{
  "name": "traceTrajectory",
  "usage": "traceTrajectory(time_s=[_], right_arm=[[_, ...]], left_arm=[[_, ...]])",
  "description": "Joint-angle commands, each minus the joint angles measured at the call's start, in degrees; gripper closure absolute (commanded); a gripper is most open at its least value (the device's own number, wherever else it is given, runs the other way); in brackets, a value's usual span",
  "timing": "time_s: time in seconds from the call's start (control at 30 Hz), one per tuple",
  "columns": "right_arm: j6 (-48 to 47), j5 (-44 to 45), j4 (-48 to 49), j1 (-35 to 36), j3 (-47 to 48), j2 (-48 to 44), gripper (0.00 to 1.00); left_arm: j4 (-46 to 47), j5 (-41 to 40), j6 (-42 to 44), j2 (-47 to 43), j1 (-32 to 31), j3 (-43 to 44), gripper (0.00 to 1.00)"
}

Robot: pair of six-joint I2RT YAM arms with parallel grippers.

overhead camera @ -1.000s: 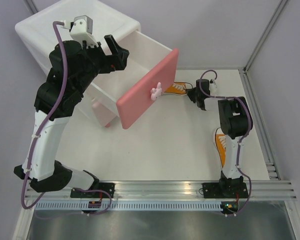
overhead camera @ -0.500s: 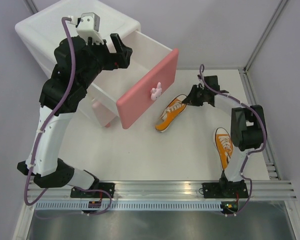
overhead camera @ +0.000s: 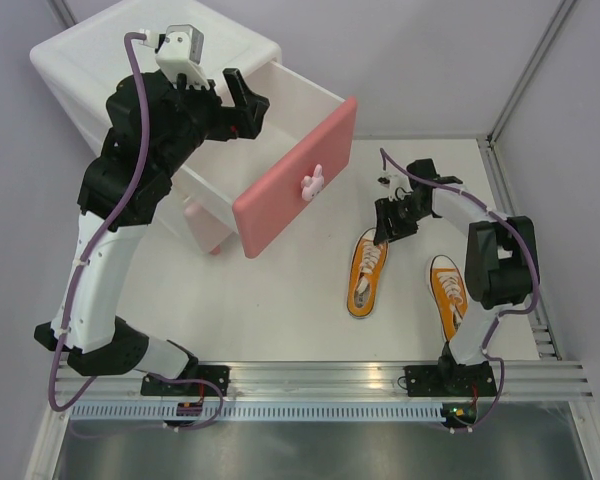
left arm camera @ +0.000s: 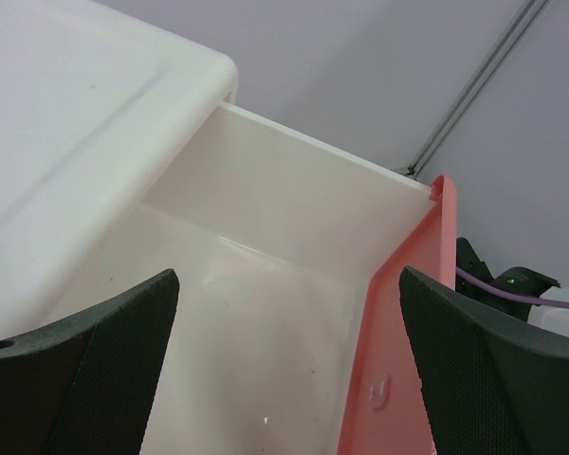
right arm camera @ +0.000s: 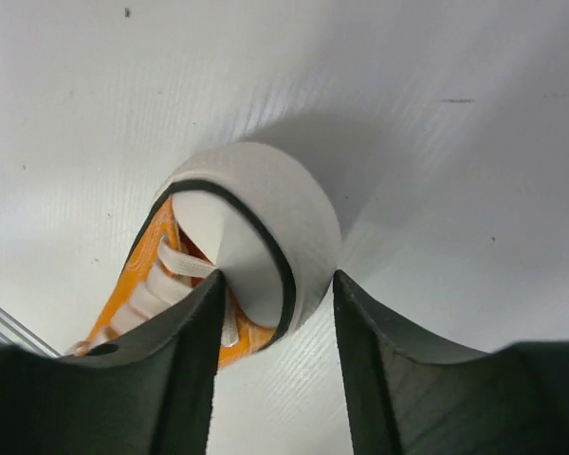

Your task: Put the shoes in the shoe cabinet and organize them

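Note:
The shoe cabinet (overhead camera: 90,60) stands at the far left, its top drawer pulled out, pink front (overhead camera: 290,180) toward the table's middle. My left gripper (overhead camera: 242,105) hovers open over that drawer, whose bare white inside (left arm camera: 266,322) shows between the jaws of the left gripper (left arm camera: 286,275). One orange shoe (overhead camera: 365,275) lies flat on the table, toe pointing away. My right gripper (overhead camera: 388,225) is low at that toe, jaws apart on either side of the white toe cap (right arm camera: 256,218). A second orange shoe (overhead camera: 445,290) lies just to its right, partly behind the right arm.
The lower drawer's pink front (overhead camera: 205,228) shows under the open one. A metal rail (overhead camera: 320,385) runs along the near edge and a frame bar (overhead camera: 515,215) along the table's right side. Grey walls close the back.
My right gripper brought the orange shoe from beside the drawer front toward the near side, turned it parallel to the other shoe, set it down and widened its jaws. The left arm hardly moved.

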Motion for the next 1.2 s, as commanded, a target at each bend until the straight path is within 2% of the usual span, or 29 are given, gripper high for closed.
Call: traceTrajectory(time_s=[0.0,0.03,0.17,0.3,0.37,0.53,0.7,0.8,1.0,1.17], right_arm=[[-4.1,2.8,-2.9,0.6,2.8,-0.2,0.41],[-3.3,4.0,-2.4,0.6,3.2,-0.6,0.36],[3.9,10.4,-1.2,0.8,3.0,-6.3,0.28],[15.1,19.6,-0.4,3.1,1.0,-14.3,0.26],[23.9,25.2,0.3,4.5,-2.2,-20.1,0.26],[38.7,33.0,-2.6,13.2,-7.5,-28.3,0.26],[43.8,37.8,-6.8,21.8,-10.2,-30.5,0.26],[46.0,40.5,-8.3,24.5,-10.7,-30.7,0.25],[51.4,39.7,-7.3,28.1,-12.5,-30.4,0.27],[53.5,39.0,-7.0,31.1,-13.5,-27.2,0.33]], left_arm=[[1.3,2.0,1.0,-1.0,0.4,1.3,0.00],[1.3,2.0,0.9,-1.1,0.3,1.3,0.00],[1.4,1.6,0.7,-1.1,0.4,1.3,0.00],[1.5,0.8,0.6,-0.8,0.4,1.3,0.00],[1.8,0.4,0.4,-0.7,0.3,1.3,0.00],[2.3,-1.3,0.4,-0.5,0.4,0.2,0.00],[2.8,-2.9,0.1,-1.2,0.3,-2.2,0.00],[2.8,-4.1,-0.5,-1.8,0.4,-3.9,0.00],[3.0,-3.5,-1.8,-2.5,0.3,-6.4,0.00],[3.0,-3.2,-2.4,-2.1,0.4,-6.3,0.00]])
